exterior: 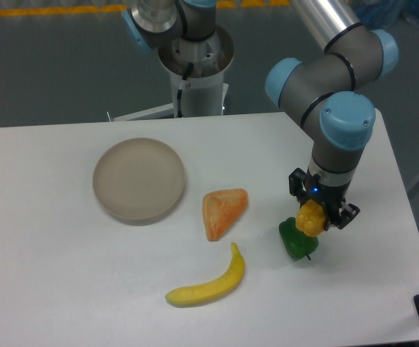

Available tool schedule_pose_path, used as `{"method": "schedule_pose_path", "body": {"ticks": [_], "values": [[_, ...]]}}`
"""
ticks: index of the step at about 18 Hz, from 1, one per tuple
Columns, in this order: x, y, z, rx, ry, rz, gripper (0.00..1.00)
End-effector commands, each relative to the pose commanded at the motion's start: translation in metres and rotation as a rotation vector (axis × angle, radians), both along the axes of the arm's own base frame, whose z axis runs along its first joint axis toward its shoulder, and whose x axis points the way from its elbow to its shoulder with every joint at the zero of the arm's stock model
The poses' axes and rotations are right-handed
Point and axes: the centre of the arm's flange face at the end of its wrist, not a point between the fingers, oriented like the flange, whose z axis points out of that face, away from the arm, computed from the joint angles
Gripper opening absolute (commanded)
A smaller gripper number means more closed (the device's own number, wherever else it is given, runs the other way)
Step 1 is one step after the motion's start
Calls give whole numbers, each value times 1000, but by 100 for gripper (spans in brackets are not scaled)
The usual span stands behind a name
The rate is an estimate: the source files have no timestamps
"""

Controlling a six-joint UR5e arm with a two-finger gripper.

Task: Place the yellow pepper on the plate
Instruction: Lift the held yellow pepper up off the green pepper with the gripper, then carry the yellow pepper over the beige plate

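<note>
The yellow pepper [310,217] is small and yellow-orange. It sits between the fingers of my gripper [313,220] at the right of the table, held just above the green pepper [295,239]. The gripper is shut on it. The plate [139,179] is a round beige-grey dish with a low rim, lying at the left centre of the table, far to the left of the gripper. Nothing lies in it.
An orange-pink triangular wedge [222,210] lies between the plate and the gripper. A yellow banana [209,283] lies near the front edge. The arm's base [193,65] stands behind the table. The table's right edge is close to the gripper.
</note>
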Motion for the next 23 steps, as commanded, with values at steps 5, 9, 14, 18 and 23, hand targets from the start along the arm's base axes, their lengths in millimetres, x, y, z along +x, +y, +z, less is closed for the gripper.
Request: {"method": "schedule_pose_path", "body": {"ticks": [5, 9, 14, 18, 23], "values": [[11, 5, 2, 2, -7, -1, 1], [33, 10, 0, -12, -15, 0, 1], [112, 29, 4, -51, -66, 10, 1], [198, 40, -10, -81, -87, -22, 1], [303, 13, -43, -143, -160, -102, 0]]}}
